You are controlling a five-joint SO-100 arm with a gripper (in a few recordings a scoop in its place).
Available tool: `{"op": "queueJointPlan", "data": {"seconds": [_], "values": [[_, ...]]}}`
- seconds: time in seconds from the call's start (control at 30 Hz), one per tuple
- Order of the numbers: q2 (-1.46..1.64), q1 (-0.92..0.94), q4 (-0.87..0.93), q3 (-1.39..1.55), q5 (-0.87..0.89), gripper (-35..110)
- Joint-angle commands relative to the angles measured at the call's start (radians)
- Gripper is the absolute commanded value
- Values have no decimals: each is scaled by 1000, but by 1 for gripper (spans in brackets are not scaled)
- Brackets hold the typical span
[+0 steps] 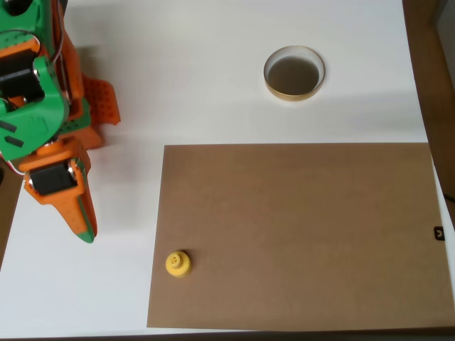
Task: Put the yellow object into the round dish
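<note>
Task not started as far as the overhead view shows: the yellow object [178, 263] sits upright, knob up, on the near-left corner of the brown board [298, 234], just inside its left edge, untouched. The round dish [294, 73] stands on the white table [213, 78] beyond the board's far edge, well apart from the yellow piece, with nothing inside its dark interior. The gripper [84, 226] on the orange and green arm [39, 106] hangs at the left of the picture, over the white table, tips pointing toward the bottom of the frame, left of the board and near but not touching the yellow object. It carries nothing; the 2 fingers read as 1 tapered point, so probably closed, but from straight above I cannot tell for sure. All left to do: reach over to the piece, grasp, lift, carry diagonally across the board, release into the dish. Hard to make out: the arm's upper part is cut off by the top and left edges, the finger gap is masked by the gripper's own body, and its height above the table is not readable from this angle. A small black tag [439, 233] at the board's right edge is too small to identify. The board's right end is just inside the frame.
</note>
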Motion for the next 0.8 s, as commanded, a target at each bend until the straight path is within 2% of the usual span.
{"op": "queueJointPlan", "data": {"seconds": [0.0, 0.77], "values": [[81, 173, 74, -5, 8, 3], [81, 175, 84, -8, -6, 3]]}}
